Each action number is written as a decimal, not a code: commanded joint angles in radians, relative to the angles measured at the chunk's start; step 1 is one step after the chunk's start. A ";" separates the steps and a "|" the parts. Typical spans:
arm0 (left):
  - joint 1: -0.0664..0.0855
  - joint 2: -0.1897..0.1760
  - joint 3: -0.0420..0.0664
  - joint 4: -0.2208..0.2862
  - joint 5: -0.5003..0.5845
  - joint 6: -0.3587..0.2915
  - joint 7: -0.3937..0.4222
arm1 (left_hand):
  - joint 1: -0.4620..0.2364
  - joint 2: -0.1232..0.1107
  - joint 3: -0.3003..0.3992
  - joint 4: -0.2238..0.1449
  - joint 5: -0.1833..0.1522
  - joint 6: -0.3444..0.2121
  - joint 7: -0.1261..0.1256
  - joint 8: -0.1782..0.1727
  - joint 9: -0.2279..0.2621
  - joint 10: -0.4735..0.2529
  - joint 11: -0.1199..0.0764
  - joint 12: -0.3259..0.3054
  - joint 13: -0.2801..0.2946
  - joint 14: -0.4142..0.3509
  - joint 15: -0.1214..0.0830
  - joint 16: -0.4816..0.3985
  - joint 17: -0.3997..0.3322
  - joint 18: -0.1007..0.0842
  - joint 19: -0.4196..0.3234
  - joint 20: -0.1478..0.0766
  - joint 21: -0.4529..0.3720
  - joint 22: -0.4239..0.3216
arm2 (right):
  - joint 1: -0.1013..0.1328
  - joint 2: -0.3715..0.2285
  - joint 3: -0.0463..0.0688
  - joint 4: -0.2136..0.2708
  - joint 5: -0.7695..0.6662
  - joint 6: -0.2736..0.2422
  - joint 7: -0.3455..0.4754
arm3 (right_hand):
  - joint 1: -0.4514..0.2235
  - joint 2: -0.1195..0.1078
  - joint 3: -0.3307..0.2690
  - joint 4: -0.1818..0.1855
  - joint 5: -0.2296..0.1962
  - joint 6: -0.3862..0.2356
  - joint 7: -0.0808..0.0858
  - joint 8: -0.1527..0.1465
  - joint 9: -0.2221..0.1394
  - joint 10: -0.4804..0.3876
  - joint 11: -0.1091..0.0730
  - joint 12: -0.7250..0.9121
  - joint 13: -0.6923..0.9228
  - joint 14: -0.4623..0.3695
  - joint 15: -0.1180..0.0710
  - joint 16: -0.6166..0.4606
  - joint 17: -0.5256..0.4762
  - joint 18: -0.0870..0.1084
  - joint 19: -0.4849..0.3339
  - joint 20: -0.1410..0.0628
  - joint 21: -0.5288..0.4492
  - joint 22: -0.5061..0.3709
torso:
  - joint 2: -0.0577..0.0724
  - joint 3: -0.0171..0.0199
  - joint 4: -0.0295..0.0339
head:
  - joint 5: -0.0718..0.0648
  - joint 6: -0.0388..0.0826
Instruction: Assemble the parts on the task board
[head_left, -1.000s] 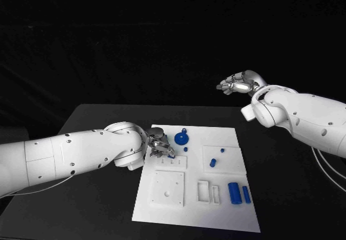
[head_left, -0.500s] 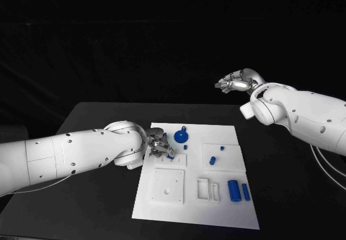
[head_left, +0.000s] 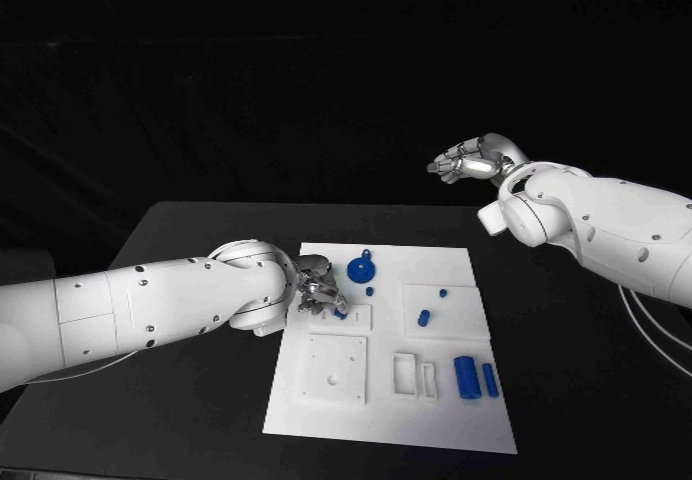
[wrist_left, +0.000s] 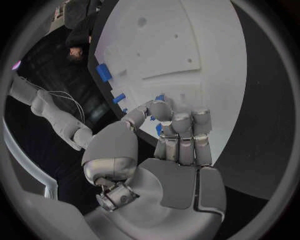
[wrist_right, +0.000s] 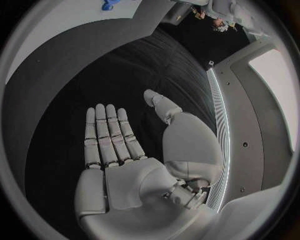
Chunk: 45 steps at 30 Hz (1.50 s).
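The white task board (head_left: 389, 420) lies mid-table. My left hand (head_left: 320, 295) rests over its left edge, fingers curled in and pinching a small blue part (head_left: 340, 312) at a small raised square; the left wrist view shows the blue part (wrist_left: 158, 129) between thumb and fingertips (wrist_left: 161, 107). On the board lie a round blue part (head_left: 361, 270), two tiny blue pieces (head_left: 371, 291) (head_left: 443, 293), a short peg (head_left: 423, 318) and two blue cylinders (head_left: 466, 376) (head_left: 490, 379). My right hand (head_left: 469, 162) hangs high beyond the table's far edge, flat and empty (wrist_right: 115, 145).
White raised fixtures stand on the board: a square plate with a hole (head_left: 335, 370), two slotted blocks (head_left: 407, 377) and a shallow square recess (head_left: 440, 305). Bare black table (head_left: 188, 230) surrounds the board on all sides.
My right hand has drifted slightly left in the air. The left hand stays at the small raised square with the blue part. The view has shifted slightly.
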 joint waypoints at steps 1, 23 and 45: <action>-0.003 0.005 0.000 -0.001 -0.046 0.021 0.007 | -0.003 0.004 0.006 0.000 -0.010 0.140 -0.087 -0.006 0.171 -0.025 -0.016 0.007 -0.002 0.036 -0.045 0.006 -0.002 -0.009 -0.004 -0.107 0.005 0.017 | 0.000 0.001 0.000 -0.001 0.003 0.011 0.000 | 0.001 0.002 0.001 0.005 0.006 -0.008 0.015 0.003 -0.001 0.000 0.006 -0.007 -0.002 -0.002 0.006 -0.005 -0.002 -0.011 -0.007 0.004 -0.004 -0.002 | 0.000 0.0006 -0.0006 | -0.001 -0.004; -0.007 0.007 0.001 0.001 -0.051 0.070 0.000 | -0.004 -0.003 0.009 0.000 -0.012 0.143 -0.087 -0.008 0.174 -0.025 -0.015 0.010 -0.005 0.035 -0.046 0.008 -0.006 -0.009 -0.005 -0.107 0.005 0.017 | -0.002 0.013 0.000 -0.009 0.003 0.013 -0.001 | 0.002 0.001 0.000 0.009 0.006 -0.014 0.017 0.002 -0.004 -0.001 0.008 -0.012 -0.012 -0.003 0.008 -0.008 -0.013 -0.010 -0.010 0.006 -0.014 -0.004 | 0.000 0.0003 -0.0002 | -0.010 -0.010; -0.007 0.008 0.001 -0.005 -0.016 0.080 -0.009 | -0.039 0.026 0.008 -0.001 0.045 0.156 -0.088 -0.014 0.186 -0.026 -0.016 0.029 -0.014 0.032 -0.042 0.026 -0.017 -0.012 -0.009 -0.105 0.008 0.017 | -0.006 0.018 0.000 -0.014 0.003 0.018 -0.007 | 0.006 0.001 0.000 0.011 0.011 -0.020 0.019 0.001 -0.007 -0.001 0.010 -0.017 -0.021 -0.006 0.010 -0.010 -0.022 -0.010 -0.013 0.008 -0.022 -0.005 | -0.001 0.0009 0.0001 | -0.006 -0.014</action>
